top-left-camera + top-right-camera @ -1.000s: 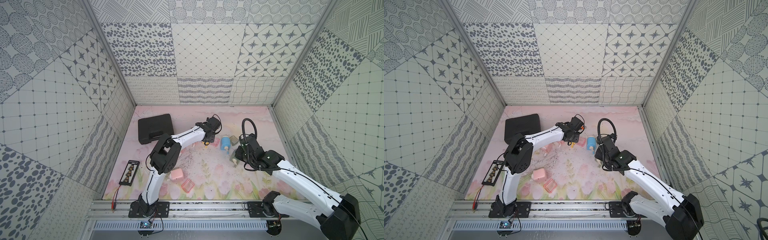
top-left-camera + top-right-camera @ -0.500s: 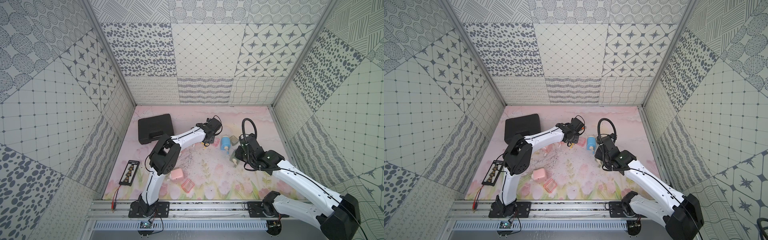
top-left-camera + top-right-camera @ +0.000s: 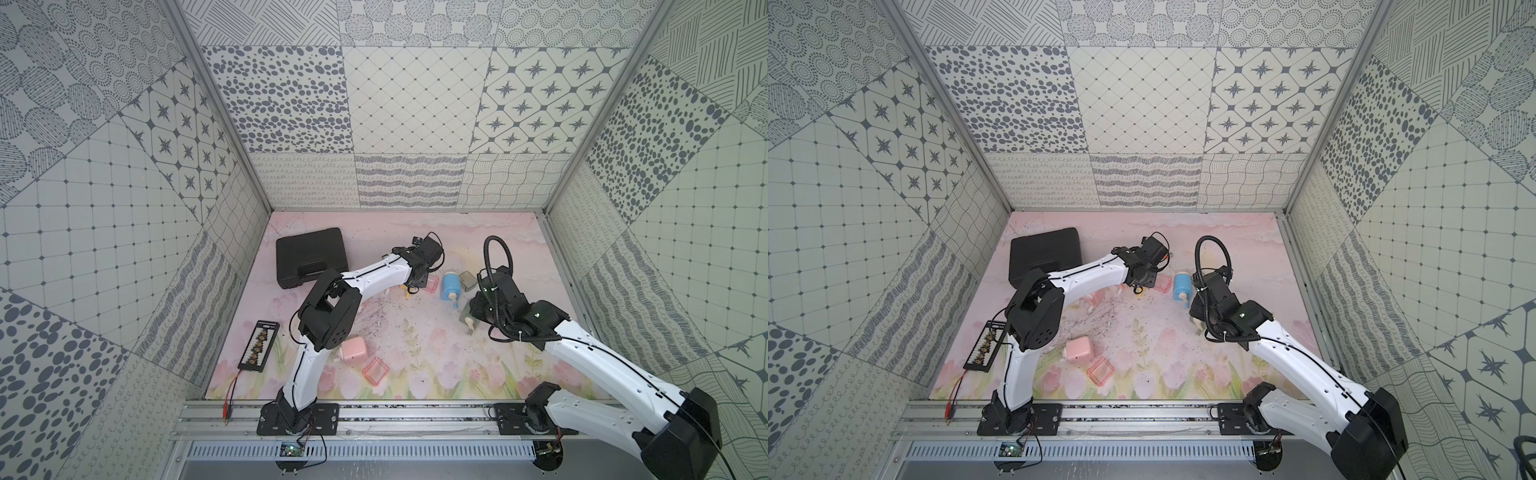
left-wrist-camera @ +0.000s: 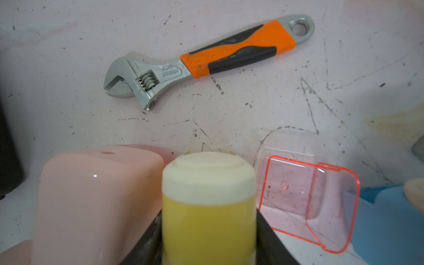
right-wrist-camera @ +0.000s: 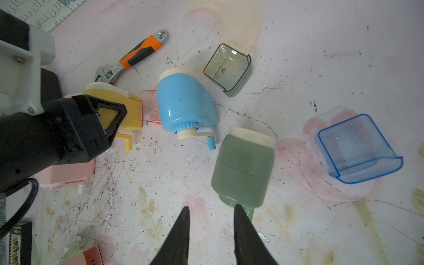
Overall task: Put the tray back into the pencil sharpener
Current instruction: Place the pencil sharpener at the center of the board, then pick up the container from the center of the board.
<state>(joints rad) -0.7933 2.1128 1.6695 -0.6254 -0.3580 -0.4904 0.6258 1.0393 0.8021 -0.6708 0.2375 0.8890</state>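
Left gripper point(image 4: 208, 238) clamps tight on yellow sharpener point(image 5: 132, 114). Red tray point(image 4: 305, 199) lies on the mat point(image 5: 298, 103), squeezed between it and blue sharpener point(image 5: 185, 103), with little room at either edge. Right gripper point(image 5: 211, 231) is part open and empty, tips well above the mat near green sharpener point(image 5: 243, 165); bare mat separates that from blue tray point(image 5: 358, 149).

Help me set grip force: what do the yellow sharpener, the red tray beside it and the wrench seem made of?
Yellow sharpener: opaque plastic, smooth moulded body, cream cap.
Red tray: clear tinted hard plastic; the mat shows through it.
Wrench: bare grey metal, likely steel, with an orange and black, probably rubbery, handle sleeve.
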